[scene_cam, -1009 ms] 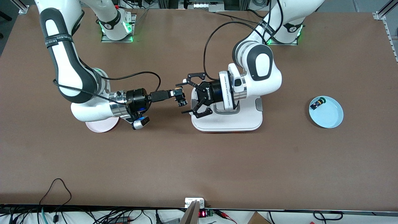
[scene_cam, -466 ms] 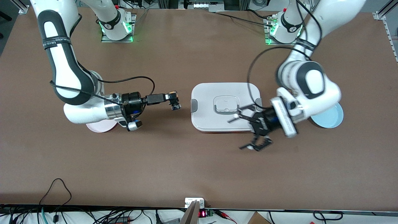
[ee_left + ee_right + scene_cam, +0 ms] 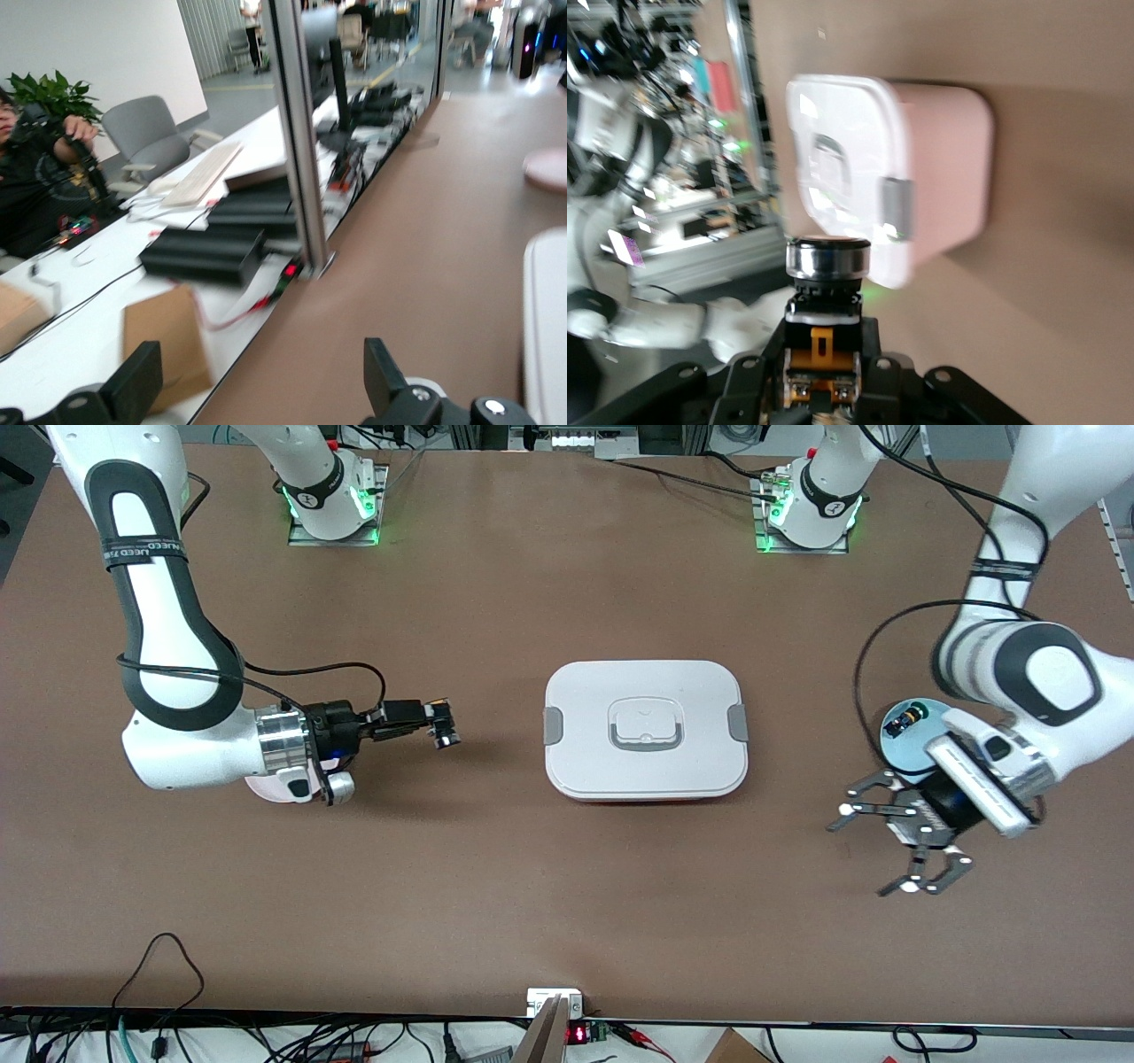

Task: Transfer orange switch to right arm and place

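My right gripper (image 3: 434,719) is shut on the orange switch (image 3: 446,733), a small black part with an orange band, and holds it above the table between the pink plate and the white box. In the right wrist view the switch (image 3: 826,329) sits between the fingers with its silver-ringed cap pointing outward. My left gripper (image 3: 873,850), a wide black claw, is open and empty over the table beside the blue plate (image 3: 890,746). In the left wrist view its fingers (image 3: 133,385) stand wide apart with nothing between them.
A white lidded box (image 3: 645,731) sits mid-table and also shows in the right wrist view (image 3: 868,177). The blue plate holds a small black part with a green cap (image 3: 905,717). A pink plate (image 3: 266,786) lies under the right arm.
My left gripper has swung away from the right gripper, past the white box, to beside the blue plate. My right gripper has drawn back toward its own end with the switch in it.
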Controlling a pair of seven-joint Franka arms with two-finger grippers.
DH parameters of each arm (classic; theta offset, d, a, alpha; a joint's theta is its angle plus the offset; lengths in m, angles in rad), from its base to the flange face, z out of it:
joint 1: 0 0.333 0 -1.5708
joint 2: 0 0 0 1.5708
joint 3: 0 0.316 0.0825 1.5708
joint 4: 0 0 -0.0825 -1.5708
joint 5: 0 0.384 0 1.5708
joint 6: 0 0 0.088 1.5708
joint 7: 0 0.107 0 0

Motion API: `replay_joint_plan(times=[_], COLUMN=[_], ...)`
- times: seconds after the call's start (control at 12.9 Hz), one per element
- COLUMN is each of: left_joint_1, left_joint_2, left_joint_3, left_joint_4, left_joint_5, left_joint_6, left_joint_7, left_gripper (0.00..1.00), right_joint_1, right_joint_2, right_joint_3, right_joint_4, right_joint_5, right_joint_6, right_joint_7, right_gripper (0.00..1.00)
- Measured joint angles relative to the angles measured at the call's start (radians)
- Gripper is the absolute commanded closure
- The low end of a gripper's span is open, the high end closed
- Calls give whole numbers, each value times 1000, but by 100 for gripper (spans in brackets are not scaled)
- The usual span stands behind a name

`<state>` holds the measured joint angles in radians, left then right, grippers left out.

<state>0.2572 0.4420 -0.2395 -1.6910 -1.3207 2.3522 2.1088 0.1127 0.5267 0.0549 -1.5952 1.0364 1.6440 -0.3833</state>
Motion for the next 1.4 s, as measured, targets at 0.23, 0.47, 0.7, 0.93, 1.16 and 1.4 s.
replay_joint_plan(times=[0.23, 0.47, 0.7, 0.93, 1.16, 1.4], left_joint_1=[52, 62, 58, 53, 29, -33], left_joint_2=[-2, -25, -83, -131, -177, -227], left_joint_3=[95, 123, 123, 132, 136, 136], left_joint_4=[-39, -36, -31, 11, 88, 149], left_joint_5=[116, 514, 787, 973, 1126, 1253], left_joint_6=[-33, -36, -62, -193, -421, -603], left_joint_7=[-8, -440, -886, -1265, -1611, -1900], left_gripper=[0, 0, 0, 0, 0, 0], right_joint_1=[-24, -35, -59, -68, -106, -158], right_joint_2=[0, 0, -5, -21, -22, -21], right_joint_3=[0, 0, 0, 1, 0, -1], right_joint_4=[-1, 0, 2, 1, -47, -162], right_joint_5=[-227, -466, -702, -953, -1060, -1066], right_joint_6=[-8, -7, 4, 76, 219, 408], right_joint_7=[-141, -300, -468, -651, -874, -1082], right_gripper=[80, 80, 80, 80, 79, 79])
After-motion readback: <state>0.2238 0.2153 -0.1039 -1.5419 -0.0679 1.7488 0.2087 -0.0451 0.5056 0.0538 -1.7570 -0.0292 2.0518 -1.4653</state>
